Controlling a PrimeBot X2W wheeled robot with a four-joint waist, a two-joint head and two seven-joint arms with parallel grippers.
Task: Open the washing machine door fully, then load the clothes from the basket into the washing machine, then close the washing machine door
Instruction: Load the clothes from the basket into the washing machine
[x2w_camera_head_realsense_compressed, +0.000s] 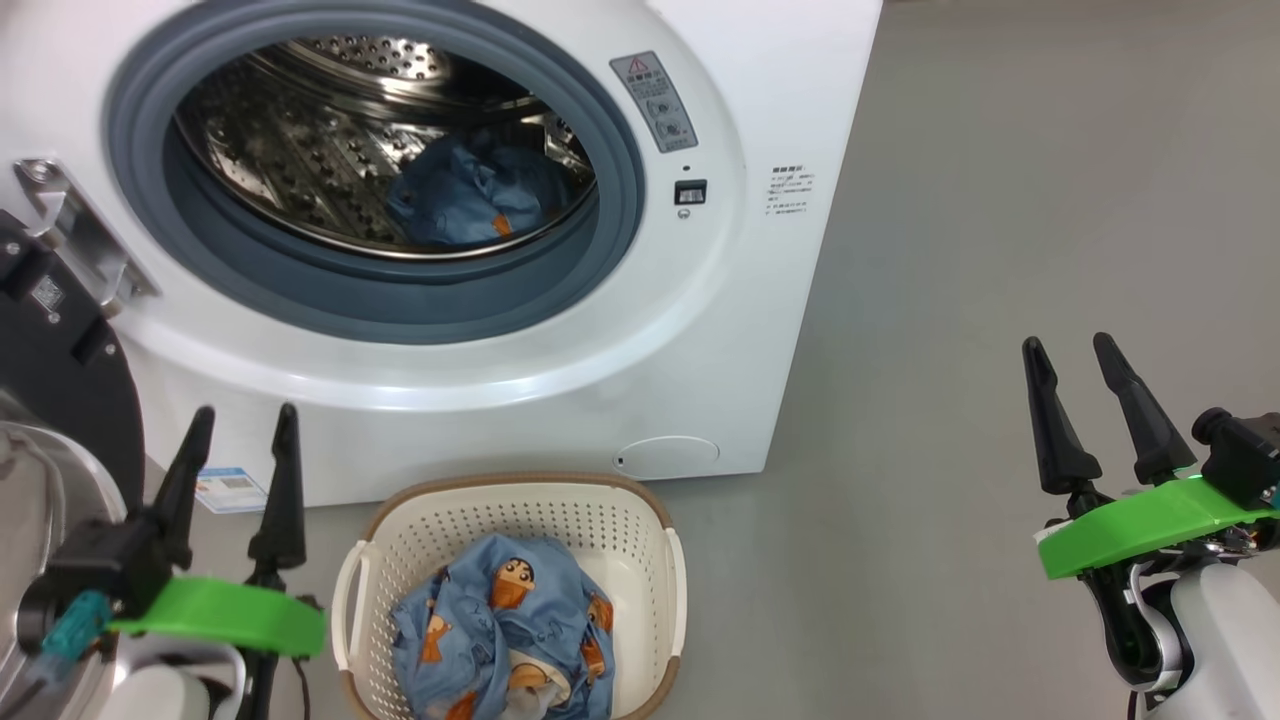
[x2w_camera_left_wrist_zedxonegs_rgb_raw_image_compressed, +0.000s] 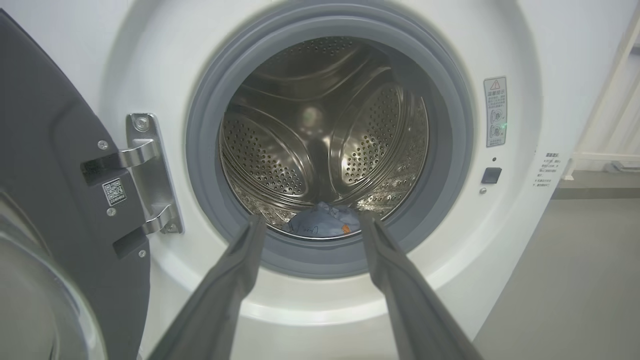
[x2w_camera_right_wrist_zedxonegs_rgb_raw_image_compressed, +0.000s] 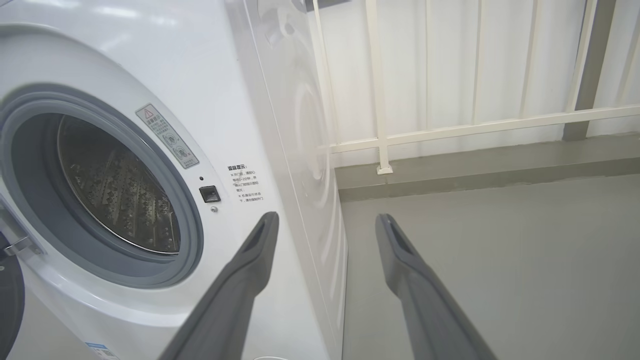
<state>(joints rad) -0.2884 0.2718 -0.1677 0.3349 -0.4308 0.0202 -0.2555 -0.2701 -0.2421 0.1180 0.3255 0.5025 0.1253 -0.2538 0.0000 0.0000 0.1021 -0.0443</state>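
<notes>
The white washing machine (x2w_camera_head_realsense_compressed: 560, 350) stands ahead with its door (x2w_camera_head_realsense_compressed: 50, 400) swung wide open at the left on a steel hinge (x2w_camera_left_wrist_zedxonegs_rgb_raw_image_compressed: 150, 172). One blue garment (x2w_camera_head_realsense_compressed: 470, 195) lies inside the steel drum (x2w_camera_left_wrist_zedxonegs_rgb_raw_image_compressed: 325, 135). On the floor in front sits the cream basket (x2w_camera_head_realsense_compressed: 640, 520), holding more light blue clothes (x2w_camera_head_realsense_compressed: 505, 630) with orange cartoon figures. My left gripper (x2w_camera_head_realsense_compressed: 245, 420) is open and empty, left of the basket, pointing at the drum mouth. My right gripper (x2w_camera_head_realsense_compressed: 1072, 350) is open and empty, off to the right over bare floor.
Grey floor (x2w_camera_head_realsense_compressed: 1000, 200) spreads to the right of the machine. A white railing (x2w_camera_right_wrist_zedxonegs_rgb_raw_image_compressed: 450, 127) and a low kerb run behind it in the right wrist view. A small blue label (x2w_camera_head_realsense_compressed: 230, 488) sits at the machine's lower front corner.
</notes>
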